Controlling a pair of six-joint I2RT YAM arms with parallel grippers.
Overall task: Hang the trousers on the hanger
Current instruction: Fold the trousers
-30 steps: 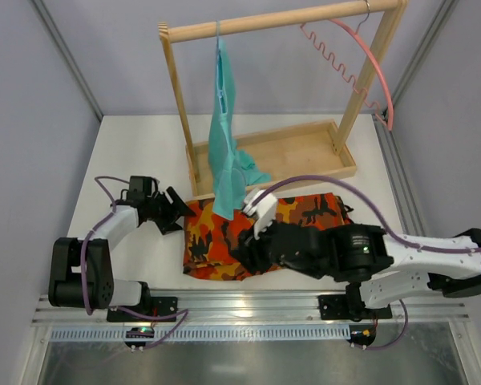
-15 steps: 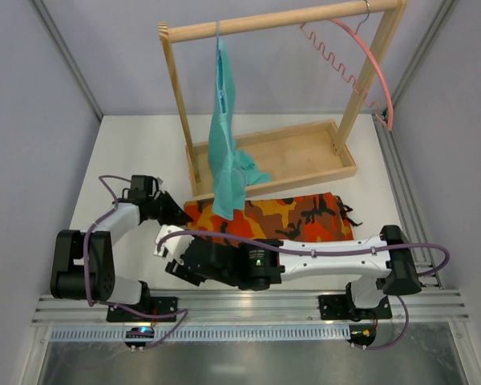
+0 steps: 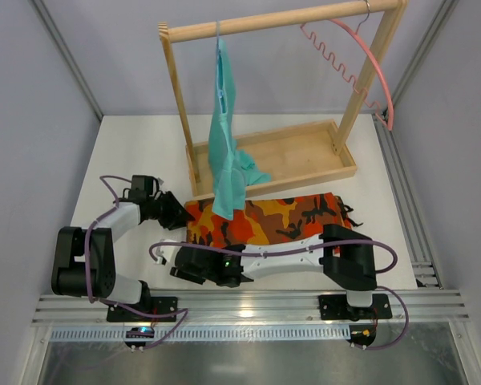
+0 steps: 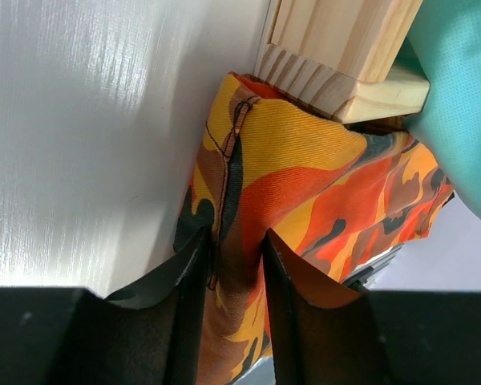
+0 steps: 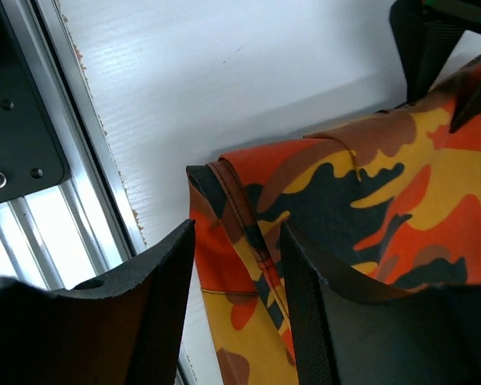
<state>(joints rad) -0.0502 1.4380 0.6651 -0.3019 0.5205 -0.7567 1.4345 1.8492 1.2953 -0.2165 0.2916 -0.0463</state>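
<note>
The camouflage trousers [image 3: 264, 220] lie folded flat on the white table, in front of the wooden rack. The pink hanger [image 3: 374, 60] hangs by its hook from the right end of the rack's rail, far from both arms. My left gripper [image 3: 179, 215] is at the trousers' left edge. In the left wrist view its jaws [image 4: 234, 241] stand narrowly open, astride a seamed fold of the trousers [image 4: 305, 176]. My right gripper [image 3: 186, 258] is low at the front-left corner. It is open [image 5: 236, 233] over the corner seam of the trousers [image 5: 345, 200].
A teal garment [image 3: 224, 136] hangs from the rail and drapes onto the trousers' back edge. The wooden rack's tray base [image 3: 305, 152] stands just behind them, and its corner post [image 4: 337, 48] is close to my left gripper. The aluminium rail [image 5: 72, 184] runs beside my right gripper.
My right arm swept left from above the trousers down to their front-left corner. The trousers lie much as before. My left jaws shut at the left edge, then parted a little.
</note>
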